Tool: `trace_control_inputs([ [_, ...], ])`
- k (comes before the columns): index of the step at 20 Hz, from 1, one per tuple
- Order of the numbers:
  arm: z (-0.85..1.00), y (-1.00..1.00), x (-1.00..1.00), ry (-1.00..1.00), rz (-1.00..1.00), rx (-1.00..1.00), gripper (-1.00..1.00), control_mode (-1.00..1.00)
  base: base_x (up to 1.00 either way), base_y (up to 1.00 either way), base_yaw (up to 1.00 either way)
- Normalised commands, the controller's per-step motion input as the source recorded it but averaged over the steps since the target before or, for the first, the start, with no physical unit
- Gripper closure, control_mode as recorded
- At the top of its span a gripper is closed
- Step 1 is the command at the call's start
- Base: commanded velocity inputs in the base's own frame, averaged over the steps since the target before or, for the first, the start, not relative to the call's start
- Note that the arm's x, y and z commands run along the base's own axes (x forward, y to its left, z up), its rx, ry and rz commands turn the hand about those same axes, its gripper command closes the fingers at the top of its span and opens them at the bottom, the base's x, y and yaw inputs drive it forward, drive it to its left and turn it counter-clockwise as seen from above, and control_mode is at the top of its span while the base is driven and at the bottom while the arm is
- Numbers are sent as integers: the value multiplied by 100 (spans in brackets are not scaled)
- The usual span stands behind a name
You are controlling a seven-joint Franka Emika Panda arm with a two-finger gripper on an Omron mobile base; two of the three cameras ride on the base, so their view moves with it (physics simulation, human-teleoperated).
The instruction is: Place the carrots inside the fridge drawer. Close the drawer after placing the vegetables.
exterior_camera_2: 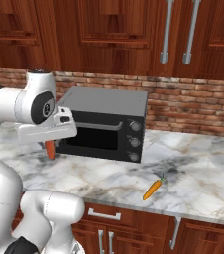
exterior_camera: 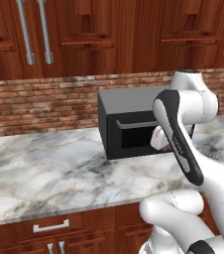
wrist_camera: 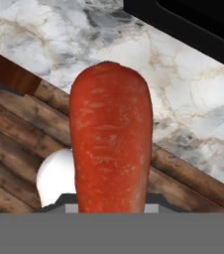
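Marble counter, brick backsplash, black microwave; claw gripping carrot above counter edge

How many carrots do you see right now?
2. One red-orange carrot hangs in the pincer in front of the microwave; one orange carrot lies on the counter near its front edge. Others may be hidden.

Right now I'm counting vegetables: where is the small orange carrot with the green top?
The small orange carrot with the green top lies loose on the marble counter, right base view, right of the black microwave, near the front edge.
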Motion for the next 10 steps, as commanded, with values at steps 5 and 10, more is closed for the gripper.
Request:
trace_control_inputs([
  [5, 3, 17, -30, -12, 0, 0, 100, -100, 0, 0, 0],
  [10, 0, 1, -32, -15, 0, 2, 100, -100, 0, 0, 0],
])
